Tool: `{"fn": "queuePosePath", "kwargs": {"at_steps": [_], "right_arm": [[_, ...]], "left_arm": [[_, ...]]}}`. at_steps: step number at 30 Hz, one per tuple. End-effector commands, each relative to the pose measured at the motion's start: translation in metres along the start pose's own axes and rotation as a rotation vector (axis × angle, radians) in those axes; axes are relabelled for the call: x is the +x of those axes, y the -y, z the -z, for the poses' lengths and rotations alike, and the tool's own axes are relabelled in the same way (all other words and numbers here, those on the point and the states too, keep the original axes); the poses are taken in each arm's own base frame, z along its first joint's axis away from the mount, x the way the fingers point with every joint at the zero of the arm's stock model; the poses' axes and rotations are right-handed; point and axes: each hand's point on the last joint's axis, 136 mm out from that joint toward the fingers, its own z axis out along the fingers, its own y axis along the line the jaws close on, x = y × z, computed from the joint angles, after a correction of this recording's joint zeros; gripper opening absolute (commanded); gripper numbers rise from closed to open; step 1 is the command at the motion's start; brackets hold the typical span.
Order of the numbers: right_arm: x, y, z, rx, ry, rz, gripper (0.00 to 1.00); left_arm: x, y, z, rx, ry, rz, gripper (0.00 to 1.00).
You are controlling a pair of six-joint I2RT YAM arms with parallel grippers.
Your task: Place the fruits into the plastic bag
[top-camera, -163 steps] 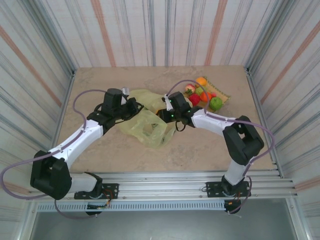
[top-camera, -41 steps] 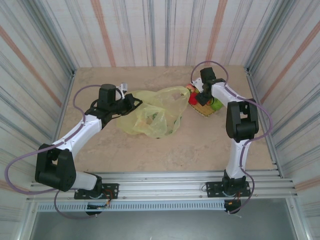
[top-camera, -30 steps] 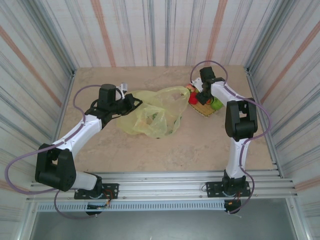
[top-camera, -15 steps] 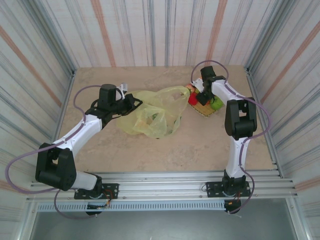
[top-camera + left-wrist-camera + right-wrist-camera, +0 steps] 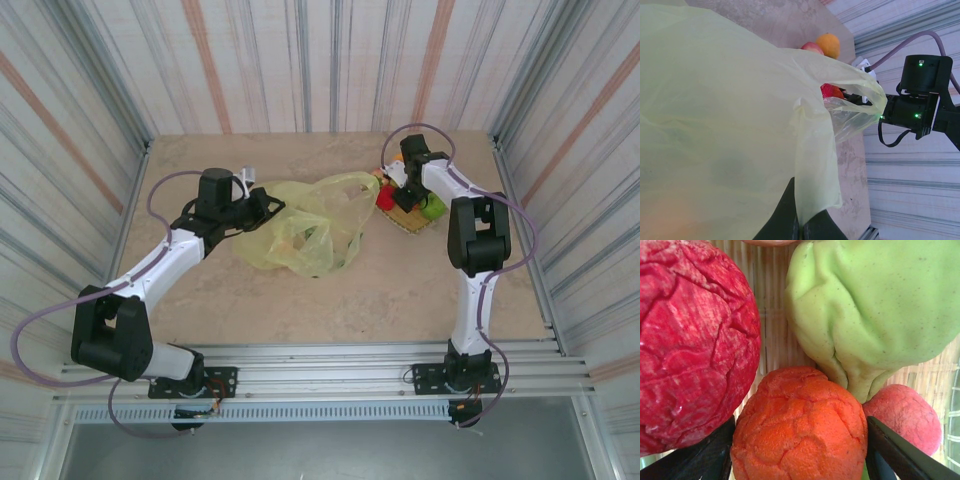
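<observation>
Bag pinched at the rim, most fruits not yet packed.
The left gripper (image 5: 799,220) is clamped on the thin translucent yellow-green plastic bag (image 5: 300,235); a dim orange shape inside suggests little is packed. Farther back, the right gripper (image 5: 797,462) straddles a bumpy orange fruit (image 5: 797,420) on the tan woven mat (image 5: 772,335); whether it grips is unclear.

Your stock, by colour: plastic bag (image 5: 300,235), translucent yellow-green; crimson fruit (image 5: 690,340), crackled skin; green fruit (image 5: 875,315), pale, finely speckled; orange fruit (image 5: 800,425), crackled; small fruit (image 5: 905,417), seemingly pinkish-red; mat (image 5: 772,325), tan woven strips.
</observation>
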Motion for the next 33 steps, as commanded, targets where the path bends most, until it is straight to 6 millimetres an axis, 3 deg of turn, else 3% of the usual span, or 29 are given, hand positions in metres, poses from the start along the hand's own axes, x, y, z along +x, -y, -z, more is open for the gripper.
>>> {"fn": "queuePosePath", "kwargs": {"at_steps": [1, 5, 14, 21, 25, 29, 33], "right_arm": [[-0.003, -0.002, -0.001, -0.019, -0.002, 0.004, 0.63], [-0.007, 0.001, 0.01, -0.006, 0.019, 0.001, 0.57], [-0.013, 0.003, 0.057, 0.062, 0.074, -0.037, 0.53], [0.004, 0.008, 0.104, 0.145, 0.08, -0.129, 0.51], [0.002, -0.014, 0.146, 0.08, 0.209, -0.213, 0.5], [-0.01, -0.053, 0.188, -0.008, 0.36, -0.241, 0.5], [-0.014, -0.096, 0.212, -0.056, 0.408, -0.196, 0.5]], "left_arm": [[0.004, -0.005, -0.001, -0.011, -0.017, 0.014, 0.0], [0.004, -0.006, -0.001, -0.011, -0.02, 0.016, 0.0], [0.006, -0.006, -0.001, -0.007, -0.024, 0.02, 0.0], [0.004, -0.001, -0.001, 0.006, -0.023, 0.019, 0.0], [0.006, 0.001, -0.003, 0.017, -0.032, 0.02, 0.0], [0.007, 0.002, -0.005, 0.022, -0.037, 0.018, 0.0], [0.008, 0.004, -0.006, 0.029, -0.043, 0.012, 0.0]]}}
